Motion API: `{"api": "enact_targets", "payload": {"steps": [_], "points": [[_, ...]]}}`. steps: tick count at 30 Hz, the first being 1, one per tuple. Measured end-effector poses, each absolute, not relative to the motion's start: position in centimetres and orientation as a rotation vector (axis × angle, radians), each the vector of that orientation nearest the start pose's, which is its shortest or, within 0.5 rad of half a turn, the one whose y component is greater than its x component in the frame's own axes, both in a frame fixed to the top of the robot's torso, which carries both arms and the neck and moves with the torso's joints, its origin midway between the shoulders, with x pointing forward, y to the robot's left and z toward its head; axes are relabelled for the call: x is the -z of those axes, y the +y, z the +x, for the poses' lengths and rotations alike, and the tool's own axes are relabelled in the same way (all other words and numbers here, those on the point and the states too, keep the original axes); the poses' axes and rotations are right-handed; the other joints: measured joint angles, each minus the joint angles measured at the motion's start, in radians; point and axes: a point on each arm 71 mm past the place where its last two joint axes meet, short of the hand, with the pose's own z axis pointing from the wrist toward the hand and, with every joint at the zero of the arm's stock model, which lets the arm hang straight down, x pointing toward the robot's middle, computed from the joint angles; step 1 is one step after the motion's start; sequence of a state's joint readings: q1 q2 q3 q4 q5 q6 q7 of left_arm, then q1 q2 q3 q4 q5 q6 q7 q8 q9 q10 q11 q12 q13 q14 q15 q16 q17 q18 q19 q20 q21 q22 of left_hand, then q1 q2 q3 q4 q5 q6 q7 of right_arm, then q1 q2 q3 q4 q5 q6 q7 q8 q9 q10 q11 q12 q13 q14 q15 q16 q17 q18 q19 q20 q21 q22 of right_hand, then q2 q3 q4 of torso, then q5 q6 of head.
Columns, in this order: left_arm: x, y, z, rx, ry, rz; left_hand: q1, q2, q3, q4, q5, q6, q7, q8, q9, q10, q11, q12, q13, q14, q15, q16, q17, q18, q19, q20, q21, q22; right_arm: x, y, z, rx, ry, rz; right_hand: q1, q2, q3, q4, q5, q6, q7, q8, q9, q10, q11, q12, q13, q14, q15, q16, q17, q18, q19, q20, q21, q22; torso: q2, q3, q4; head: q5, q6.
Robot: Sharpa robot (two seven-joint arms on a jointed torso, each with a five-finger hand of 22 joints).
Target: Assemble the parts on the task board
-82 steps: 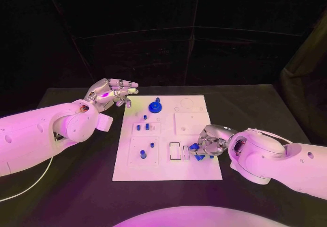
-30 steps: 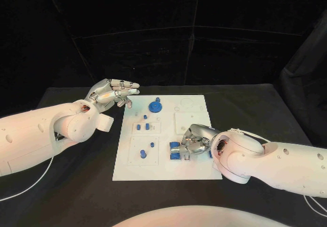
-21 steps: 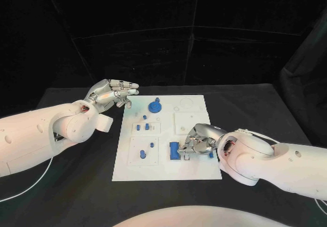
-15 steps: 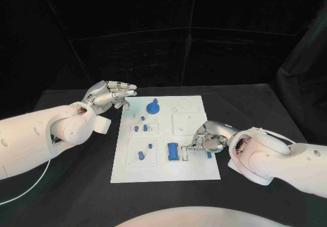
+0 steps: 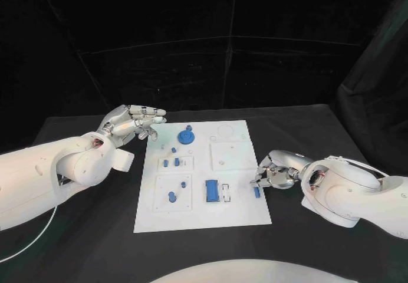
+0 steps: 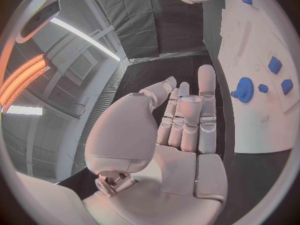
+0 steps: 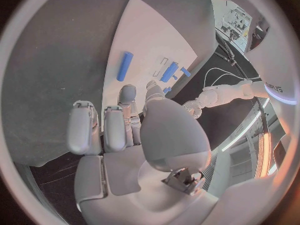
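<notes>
The black table [image 5: 323, 127] carries the white task board [image 5: 204, 177] in its middle, and on the board a blue gear [image 5: 186, 137] stands near the far end while a long blue block [image 5: 211, 190] lies in a slot toward the near end, with smaller blue parts [image 5: 173, 161] between them on the left side. The left hand [image 5: 130, 122] hovers off the board's far left corner, fingers partly bent and close together, holding nothing. The right hand [image 5: 273, 174] sits at the board's right edge with its fingers curled, and a small blue piece [image 5: 257, 191] shows just under its fingertips, though I cannot tell whether it is gripped.
</notes>
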State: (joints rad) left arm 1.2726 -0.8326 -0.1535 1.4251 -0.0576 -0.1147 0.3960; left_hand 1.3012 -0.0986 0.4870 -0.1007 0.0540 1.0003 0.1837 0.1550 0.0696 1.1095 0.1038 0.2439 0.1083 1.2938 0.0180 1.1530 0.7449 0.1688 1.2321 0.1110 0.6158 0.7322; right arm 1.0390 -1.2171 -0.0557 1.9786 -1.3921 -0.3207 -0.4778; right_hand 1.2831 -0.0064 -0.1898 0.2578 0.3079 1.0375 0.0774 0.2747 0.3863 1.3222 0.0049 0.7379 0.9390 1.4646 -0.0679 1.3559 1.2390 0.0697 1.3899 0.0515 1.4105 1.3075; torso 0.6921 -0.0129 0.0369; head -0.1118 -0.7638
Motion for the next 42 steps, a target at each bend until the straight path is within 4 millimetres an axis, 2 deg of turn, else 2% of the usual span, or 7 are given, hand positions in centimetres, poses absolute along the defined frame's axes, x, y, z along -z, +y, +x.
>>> {"api": "enact_targets", "payload": {"steps": [6, 26, 30, 34, 37, 39, 42], "points": [[18.8, 22.4, 50.1, 1.590, 1.562, -0.979, 0.000, 0.000, 0.000, 0.000, 0.000, 0.000, 0.000, 0.000, 0.000, 0.000, 0.000, 0.000, 0.000, 0.000, 0.000, 0.000, 0.000, 0.000, 0.000, 0.000, 0.000, 0.000, 22.6, -26.0, 36.6, -0.370, 1.995, 0.118, 0.000, 0.000, -0.013, 0.010, -0.026, 0.010, -0.004, 0.007, 0.008, 0.003, -0.003, -0.027, -0.016, 0.000, 0.000, -0.012, -0.014, 0.000, -0.004, -0.004, -0.006, -0.004, 0.000, -0.0002, 0.0019, -0.002, -0.003], [18.8, 22.5, 50.1, 1.588, 1.562, -0.981, 0.000, 0.000, 0.000, 0.000, 0.000, 0.000, 0.000, 0.000, 0.000, 0.000, 0.000, 0.007, 0.001, -0.004, -0.004, 0.000, -0.002, 0.000, 0.000, 0.000, -0.004, -0.001, 23.6, -25.0, 37.4, -0.276, 2.026, -0.034, 0.000, 0.000, -0.026, 0.015, -0.034, 0.014, -0.008, 0.011, 0.018, 0.000, -0.007, -0.035, -0.022, 0.000, 0.000, -0.015, -0.015, 0.000, -0.003, -0.004, -0.011, -0.008, 0.000, -0.0001, 0.0025, 0.002, -0.009], [18.8, 22.5, 50.1, 1.587, 1.562, -0.981, 0.000, 0.000, 0.000, 0.000, 0.000, 0.000, 0.000, 0.000, 0.000, 0.000, 0.000, 0.007, 0.001, -0.004, -0.004, 0.000, -0.002, 0.000, 0.000, 0.000, -0.004, -0.001, 23.7, -24.5, 37.5, -0.279, 2.028, -0.050, 0.012, -0.011, -0.031, 0.010, -0.034, 0.018, -0.011, 0.012, 0.024, 0.000, -0.007, -0.039, -0.023, 0.000, 0.000, -0.015, -0.015, 0.000, -0.007, -0.007, -0.011, -0.008, 0.000, -0.0001, 0.0022, 0.002, -0.010], [18.8, 22.5, 50.1, 1.587, 1.562, -0.981, 0.000, 0.000, 0.000, 0.000, 0.000, 0.000, 0.000, 0.000, 0.000, 0.000, 0.000, 0.007, 0.001, -0.004, -0.004, 0.000, -0.002, 0.000, 0.000, 0.000, -0.004, -0.001, 23.9, -24.2, 37.7, -0.276, 2.023, -0.072, 0.052, -0.005, -0.029, -0.010, -0.034, 0.021, -0.011, 0.018, 0.033, 0.000, -0.007, -0.047, -0.027, 0.000, 0.000, -0.017, -0.015, 0.000, -0.007, -0.007, -0.014, -0.010, 0.000, -0.0003, 0.0020, 0.001, -0.011], [18.8, 22.5, 50.1, 1.587, 1.562, -0.981, 0.000, 0.000, 0.000, 0.000, 0.000, 0.000, 0.000, 0.000, 0.000, 0.000, 0.000, 0.007, 0.001, -0.004, -0.004, 0.000, -0.002, 0.000, 0.000, 0.000, -0.004, -0.001, 23.9, -23.8, 37.9, -0.272, 2.014, -0.095, 0.115, -0.003, -0.016, -0.048, -0.041, 0.024, -0.010, 0.021, 0.039, -0.008, -0.015, -0.065, -0.037, 0.000, 0.000, -0.022, -0.020, 0.000, -0.011, -0.011, -0.019, -0.015, 0.000, -0.0008, 0.0019, 0.000, -0.012], [18.8, 22.5, 50.1, 1.587, 1.562, -0.981, 0.000, 0.000, 0.000, 0.000, 0.000, 0.000, 0.000, 0.000, 0.000, 0.000, 0.000, 0.007, 0.001, -0.004, -0.004, 0.000, -0.002, 0.000, 0.000, 0.000, -0.004, -0.001, 23.8, -23.4, 38.1, -0.270, 2.002, -0.122, 0.157, 0.002, 0.000, -0.075, -0.098, 0.013, -0.005, 0.012, 0.039, -0.011, -0.014, -0.082, -0.046, 0.000, 0.000, -0.030, -0.026, 0.000, -0.013, -0.008, -0.021, -0.019, 0.000, -0.0009, 0.0020, 0.000, -0.013], [18.8, 22.5, 50.1, 1.586, 1.562, -0.982, 0.000, 0.000, 0.000, 0.000, 0.000, 0.000, 0.000, 0.000, 0.000, 0.000, 0.000, 0.007, 0.001, -0.004, -0.004, 0.000, -0.002, 0.000, 0.000, 0.000, -0.004, -0.001, 23.8, -22.7, 38.2, -0.269, 1.984, -0.163, 0.196, 0.007, 0.019, -0.099, -0.134, 0.008, -0.002, 0.004, 0.039, -0.015, -0.010, -0.093, -0.055, 0.000, 0.000, -0.034, -0.029, 0.000, -0.014, -0.007, -0.026, -0.021, -0.001, -0.0010, 0.0022, 0.000, -0.014]]}}
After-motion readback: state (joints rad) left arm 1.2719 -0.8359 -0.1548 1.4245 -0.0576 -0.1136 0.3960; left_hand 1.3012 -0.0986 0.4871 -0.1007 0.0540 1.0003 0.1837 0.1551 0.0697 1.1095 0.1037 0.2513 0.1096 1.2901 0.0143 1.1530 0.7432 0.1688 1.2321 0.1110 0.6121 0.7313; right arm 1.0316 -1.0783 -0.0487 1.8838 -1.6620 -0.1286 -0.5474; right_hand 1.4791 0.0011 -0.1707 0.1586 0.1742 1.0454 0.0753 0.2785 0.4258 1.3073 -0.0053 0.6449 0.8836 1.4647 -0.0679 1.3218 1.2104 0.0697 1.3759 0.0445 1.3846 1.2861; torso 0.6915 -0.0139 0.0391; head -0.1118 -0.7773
